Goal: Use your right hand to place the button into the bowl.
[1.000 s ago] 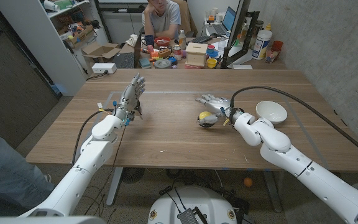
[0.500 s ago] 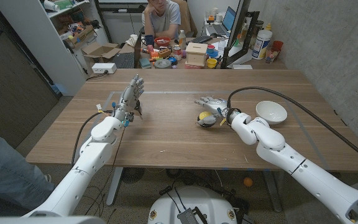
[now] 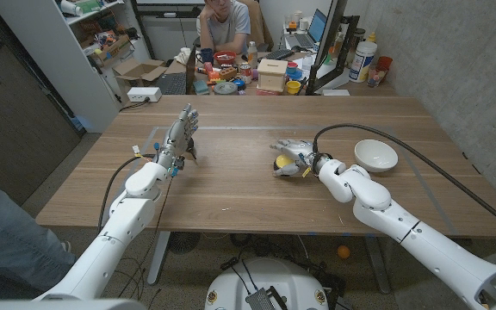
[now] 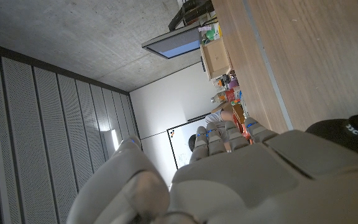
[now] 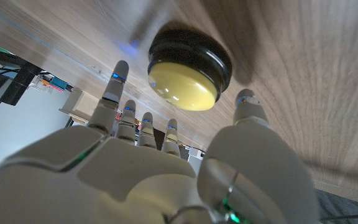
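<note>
The button (image 3: 281, 163), a yellow dome on a black base, lies on the wooden table (image 3: 231, 185) a little right of the middle. My right hand (image 3: 299, 154) reaches over it from the right with its fingers spread. In the right wrist view the button (image 5: 188, 68) shows between the thumb and the other fingertips (image 5: 119, 79), with gaps on both sides, and my right hand (image 5: 154, 168) does not grip it. The white bowl (image 3: 375, 155) stands empty to the right of that hand. My left hand (image 3: 182, 133) is held upright at the left, fingers straight, holding nothing.
A black cable (image 3: 360, 127) arches from my right wrist over the table, past the bowl. A person (image 3: 223, 24) sits behind the far edge among boxes and bottles (image 3: 269, 73). In the left wrist view my left hand (image 4: 229, 168) shows against ceiling and wall.
My right hand has moved down, closing over the button, and its forearm followed. The button, the bowl and my left hand have stayed in place.
</note>
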Controlling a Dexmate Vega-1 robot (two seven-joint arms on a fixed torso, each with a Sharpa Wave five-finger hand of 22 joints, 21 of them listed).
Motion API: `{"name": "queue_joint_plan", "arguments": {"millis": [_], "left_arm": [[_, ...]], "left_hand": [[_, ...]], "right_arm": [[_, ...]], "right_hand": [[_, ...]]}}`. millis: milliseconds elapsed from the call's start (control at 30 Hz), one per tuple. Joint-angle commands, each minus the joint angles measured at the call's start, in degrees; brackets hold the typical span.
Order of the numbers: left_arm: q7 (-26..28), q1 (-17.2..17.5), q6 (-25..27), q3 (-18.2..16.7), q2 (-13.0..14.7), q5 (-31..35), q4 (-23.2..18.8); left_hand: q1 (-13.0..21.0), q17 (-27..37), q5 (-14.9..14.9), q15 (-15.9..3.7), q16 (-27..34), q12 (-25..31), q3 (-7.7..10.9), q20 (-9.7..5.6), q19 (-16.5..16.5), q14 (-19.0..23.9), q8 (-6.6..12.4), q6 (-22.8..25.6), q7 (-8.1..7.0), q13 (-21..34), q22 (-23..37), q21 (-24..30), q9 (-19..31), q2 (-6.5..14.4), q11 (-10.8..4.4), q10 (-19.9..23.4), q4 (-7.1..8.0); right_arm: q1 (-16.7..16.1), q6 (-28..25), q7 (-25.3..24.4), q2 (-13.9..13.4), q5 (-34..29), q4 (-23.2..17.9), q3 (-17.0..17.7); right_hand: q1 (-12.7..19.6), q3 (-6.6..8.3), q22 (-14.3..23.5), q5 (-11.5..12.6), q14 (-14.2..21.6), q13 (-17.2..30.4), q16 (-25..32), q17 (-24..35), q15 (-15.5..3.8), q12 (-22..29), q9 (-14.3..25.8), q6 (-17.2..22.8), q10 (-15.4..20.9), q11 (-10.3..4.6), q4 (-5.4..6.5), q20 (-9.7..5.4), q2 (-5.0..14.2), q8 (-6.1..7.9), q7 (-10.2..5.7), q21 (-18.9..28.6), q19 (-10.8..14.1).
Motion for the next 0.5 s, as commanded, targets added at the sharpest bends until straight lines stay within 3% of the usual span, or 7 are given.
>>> {"name": "queue_joint_plan", "arguments": {"millis": [33, 233, 367, 433, 500], "left_arm": [[0.26, 0.52, 0.68, -0.26, 0.21, 0.23, -0.61], [0.3, 0.7, 0.82, -0.36, 0.0, 0.14, -0.46], [0.11, 0.69, 0.69, -0.33, -0.32, -0.08, -0.2], [0.04, 0.67, 0.53, -0.28, -0.49, -0.13, -0.05], [0.14, 0.7, 0.49, -0.25, -0.68, -0.16, 0.01]], "left_hand": [[0.08, 0.32, 0.14, 0.33, 0.24, 0.46, -0.23, 0.34, -0.19, -0.05, 0.31, 0.29, -0.21, 0.29, 0.16, -0.04, 0.3, 0.47, -0.44, 0.14, 0.1], [0.1, 0.32, 0.11, 0.32, 0.25, 0.46, -0.27, 0.36, -0.21, -0.01, 0.33, 0.37, -0.23, 0.3, 0.16, -0.04, 0.31, 0.53, -0.47, 0.13, 0.1], [0.11, 0.32, 0.09, 0.33, 0.25, 0.48, -0.3, 0.38, -0.17, -0.01, 0.37, 0.51, -0.25, 0.3, 0.17, -0.02, 0.31, 0.56, -0.4, 0.19, 0.1], [0.12, 0.33, 0.08, 0.3, 0.27, 0.46, -0.32, 0.38, -0.19, 0.03, 0.37, 0.55, -0.27, 0.31, 0.17, -0.02, 0.32, 0.58, -0.45, 0.14, 0.1], [0.12, 0.33, 0.07, 0.31, 0.29, 0.46, -0.34, 0.41, -0.2, 0.08, 0.37, 0.56, -0.27, 0.31, 0.17, -0.03, 0.32, 0.6, -0.46, 0.14, 0.11]], "right_arm": [[0.56, -0.18, 1.06, 0.2, 0.06, 1.68, -0.67], [0.46, -0.36, 2.33, -0.19, 0.49, 1.65, -0.74], [0.33, -0.45, 2.67, -0.42, 0.6, 1.44, -0.76], [0.32, -0.49, 2.91, -0.52, 0.65, 1.25, -0.74], [0.26, -0.56, 2.67, -0.58, 0.51, 1.1, -0.7]], "right_hand": [[0.99, 0.1, 0.07, 0.35, 1.55, 0.16, 0.52, 0.33, -0.36, 0.68, 0.36, 0.99, 1.01, 0.06, -0.17, -0.03, -0.05, 0.39, -0.12, -0.06, 1.54], [1.9, 0.2, 0.09, 0.27, 4.15, 0.26, 0.9, 0.39, -1.21, 1.38, 0.52, 3.26, 2.83, -0.02, -0.12, -0.19, 0.59, 0.97, -0.22, 0.33, 4.97], [3.5, 0.37, 0.01, -0.14, 7.82, 0.35, 1.27, 0.52, -2.7, 2.1, 0.78, 4.94, 4.92, -0.15, -0.26, -0.92, 1.24, 1.12, -0.53, 1.68, 12.09], [5.18, 0.91, -0.13, -0.41, 10.31, 0.41, 1.67, 0.68, -3.62, 2.53, 1.01, 6.03, 6.16, -0.33, -0.55, -2.12, 2.01, 1.33, -0.6, 2.36, 16.1], [7.09, 1.64, -0.2, -1.0, 13.42, 0.56, 2.32, 0.92, -4.97, 3.33, 1.46, 7.17, 8.22, -0.79, -0.75, -4.89, 3.14, 1.69, -1.09, 2.85, 19.78]]}}
